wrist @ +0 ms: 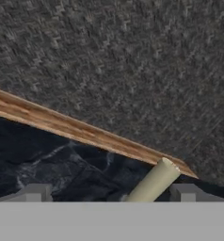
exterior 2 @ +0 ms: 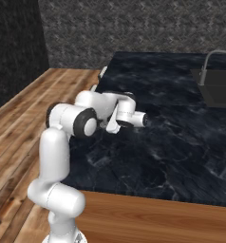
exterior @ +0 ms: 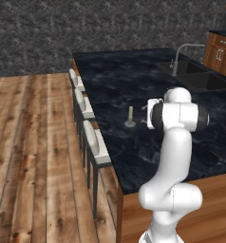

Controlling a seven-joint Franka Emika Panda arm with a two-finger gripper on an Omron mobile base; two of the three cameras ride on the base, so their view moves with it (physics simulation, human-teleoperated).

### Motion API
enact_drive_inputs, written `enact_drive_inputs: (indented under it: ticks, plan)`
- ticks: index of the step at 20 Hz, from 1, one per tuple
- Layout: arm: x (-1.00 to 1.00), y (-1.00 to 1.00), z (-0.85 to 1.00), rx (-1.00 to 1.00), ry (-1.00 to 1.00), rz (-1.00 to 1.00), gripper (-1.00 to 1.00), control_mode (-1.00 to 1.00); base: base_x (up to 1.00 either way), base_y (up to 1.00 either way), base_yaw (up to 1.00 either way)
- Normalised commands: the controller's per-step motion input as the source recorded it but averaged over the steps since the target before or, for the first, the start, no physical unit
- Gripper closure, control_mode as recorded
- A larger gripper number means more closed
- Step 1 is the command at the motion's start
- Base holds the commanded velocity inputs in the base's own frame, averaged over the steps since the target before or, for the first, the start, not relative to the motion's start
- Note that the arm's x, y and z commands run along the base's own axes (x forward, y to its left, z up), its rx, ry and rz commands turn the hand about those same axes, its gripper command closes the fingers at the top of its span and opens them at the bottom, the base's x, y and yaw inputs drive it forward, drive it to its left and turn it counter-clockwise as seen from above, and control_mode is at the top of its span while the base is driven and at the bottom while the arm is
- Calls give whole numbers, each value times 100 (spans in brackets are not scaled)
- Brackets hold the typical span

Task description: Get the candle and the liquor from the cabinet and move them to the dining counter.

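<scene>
Now my fingers are wide apart and hold nothing. In the hand view, the cream stick of the candle rises between my two finger tips, closer to one of them, and I cannot tell if it touches that tip. In the left base view, the candle stands upright in its little grey holder on the black marble worktop. It is near the long edge where the white stools are lined up, about halfway along that edge. My white arm bends over the worktop just beside the candle. In the right base view, my arm reaches across the near corner of the worktop, and my hand hides the candle there. A sink with a curved tap is set in the far side of the worktop, well apart from the candle. A wooden floor lies beside the stools, and a grey wall stands behind.
</scene>
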Motion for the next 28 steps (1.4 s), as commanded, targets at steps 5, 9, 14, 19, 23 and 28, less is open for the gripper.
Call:
enact_drive_inputs:
  ticks: [5, 9, 14, 19, 23, 28]
  plan:
    - [-51, -6, 41, 0, 11, -11, -100, -100, 0, 0, 0]
    - [-51, -4, 45, 0, 13, -12, -100, -100, 0, 0, 0]
    - [-56, -2, 44, 0, 15, -16, -100, -100, 0, 0, 0]
    - [-59, 0, 38, 0, 13, -19, -100, -100, 0, 0, 0]
    - [-60, 0, 37, 1, 12, -22, -100, -100, 0, 0, 0]
    - [-57, 0, 36, 9, 15, -30, -100, -100, 0, 0, 0]
